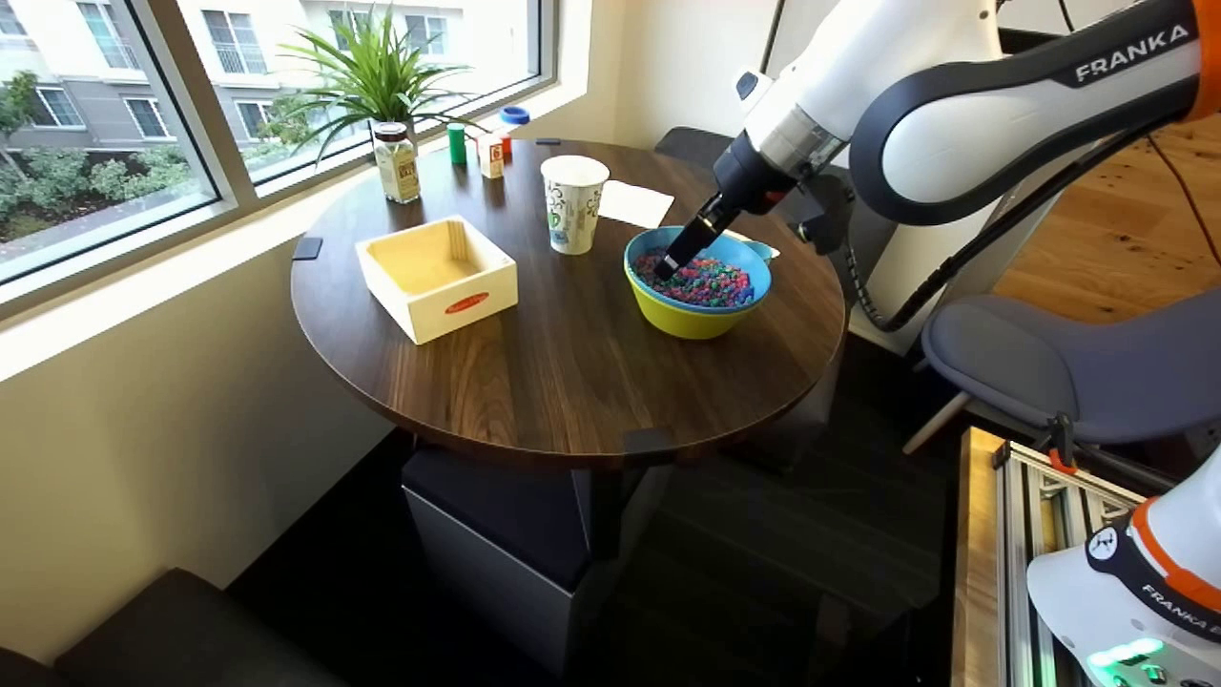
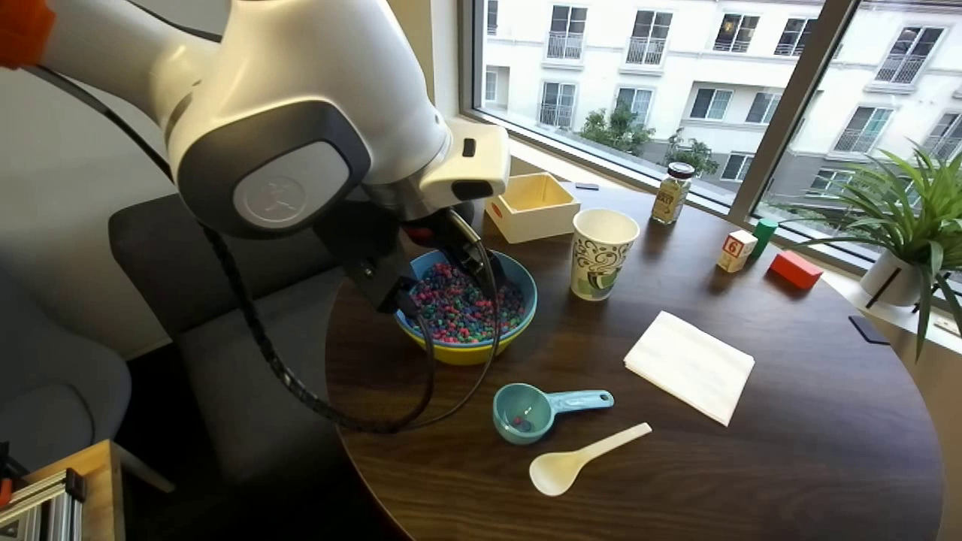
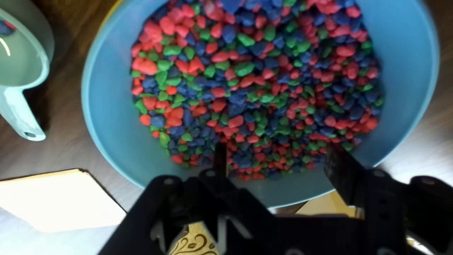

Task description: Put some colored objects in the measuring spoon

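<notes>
The colored objects (image 3: 247,88) are a heap of tiny red, green and blue pieces in a blue bowl (image 3: 109,117); they also show in both exterior views (image 1: 711,284) (image 2: 455,308). My gripper (image 3: 277,154) is open, its two fingers apart over the heap near one side of the bowl. Nothing is seen held between them. The fingertips reach down inside the bowl in an exterior view (image 1: 666,269); whether they touch the pieces I cannot tell. The teal measuring spoon (image 2: 522,413), with a short handle, lies beside the bowl and holds a few pieces; it is cut off in the wrist view (image 3: 21,56).
A yellow-green bowl (image 1: 689,322) sits under the blue one. A cream spoon (image 2: 560,469), a folded napkin (image 2: 691,368), a paper cup (image 2: 597,259) and a wooden box (image 1: 467,303) stand or lie around. A jar (image 1: 397,167), small blocks and a plant are toward the window.
</notes>
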You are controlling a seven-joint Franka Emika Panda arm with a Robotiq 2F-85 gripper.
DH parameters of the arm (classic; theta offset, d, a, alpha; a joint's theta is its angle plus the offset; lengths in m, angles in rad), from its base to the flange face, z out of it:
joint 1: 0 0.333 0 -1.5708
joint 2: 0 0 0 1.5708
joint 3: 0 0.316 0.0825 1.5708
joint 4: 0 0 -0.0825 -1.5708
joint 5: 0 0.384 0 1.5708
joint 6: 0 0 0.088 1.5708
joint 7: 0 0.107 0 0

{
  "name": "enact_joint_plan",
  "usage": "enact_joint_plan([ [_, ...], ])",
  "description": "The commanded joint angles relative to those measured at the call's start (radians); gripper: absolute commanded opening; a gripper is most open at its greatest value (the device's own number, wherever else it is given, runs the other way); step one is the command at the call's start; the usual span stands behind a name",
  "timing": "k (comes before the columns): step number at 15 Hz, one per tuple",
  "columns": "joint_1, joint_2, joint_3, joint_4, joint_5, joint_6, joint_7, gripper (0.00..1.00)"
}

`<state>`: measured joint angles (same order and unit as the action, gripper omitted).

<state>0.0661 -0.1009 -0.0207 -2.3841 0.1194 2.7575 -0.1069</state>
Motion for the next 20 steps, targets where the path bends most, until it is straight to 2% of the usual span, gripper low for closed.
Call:
enact_joint_plan([
  [1, -0.003, 0.006, 0.003, 0.000, 0.032, -0.034, -0.038, 0.42],
  [2, -0.002, 0.007, 0.003, -0.002, 0.037, -0.039, -0.044, 0.35],
  [3, -0.003, 0.008, 0.003, -0.005, 0.034, -0.044, -0.047, 0.46],
  [4, -0.004, 0.008, 0.003, -0.007, 0.033, -0.048, -0.050, 0.69],
  [6, -0.007, 0.010, 0.003, -0.010, 0.029, -0.052, -0.054, 0.70],
  [7, -0.009, 0.010, 0.003, -0.011, 0.026, -0.053, -0.055, 0.62],
  [8, -0.010, 0.012, 0.003, -0.011, 0.024, -0.055, -0.058, 0.35],
  [9, -0.012, 0.012, 0.003, -0.011, 0.022, -0.055, -0.060, 0.37],
  [10, -0.012, 0.011, 0.003, -0.010, 0.022, -0.056, -0.061, 0.33],
  [14, -0.011, 0.006, 0.003, -0.008, 0.031, -0.059, -0.074, 0.02],
  [20, -0.018, -0.015, 0.002, -0.005, 0.011, -0.055, -0.067, 0.02],
])
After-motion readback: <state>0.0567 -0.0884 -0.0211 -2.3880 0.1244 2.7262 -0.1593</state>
